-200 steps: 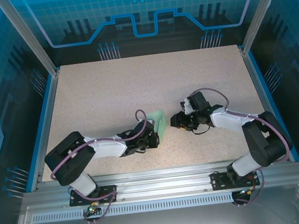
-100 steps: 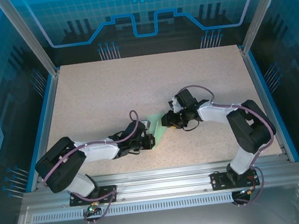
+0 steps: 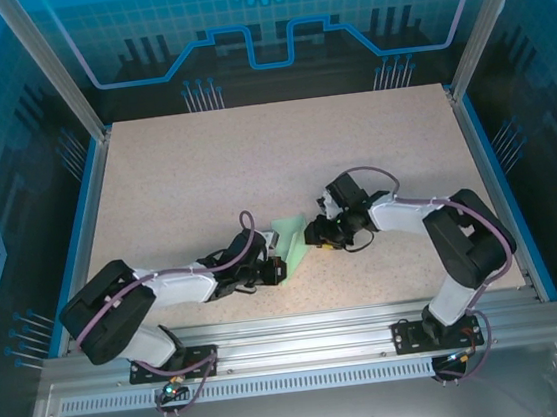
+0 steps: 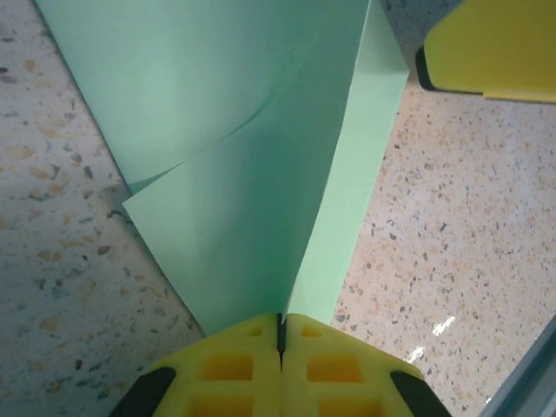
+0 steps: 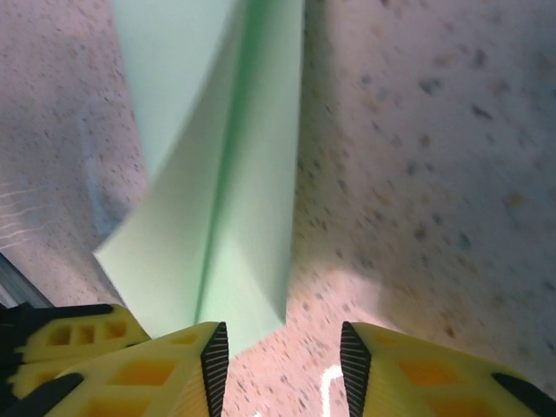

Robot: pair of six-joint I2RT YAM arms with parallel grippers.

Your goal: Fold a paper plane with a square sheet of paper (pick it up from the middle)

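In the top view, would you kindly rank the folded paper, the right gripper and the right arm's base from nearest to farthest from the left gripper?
1. folded paper: clamped in the left gripper, touching it.
2. right gripper: just right of the paper, jaws open.
3. right arm's base: at the near edge, far to the right.

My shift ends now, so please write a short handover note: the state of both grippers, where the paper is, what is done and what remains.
Left gripper: shut on the folded paper at its centre crease.
Right gripper: open, holding nothing, close beside the paper.
Paper: on the table, between both grippers.
Done: centre crease made, with layers folded over.
Left: remaining folds; no finished plane yet.
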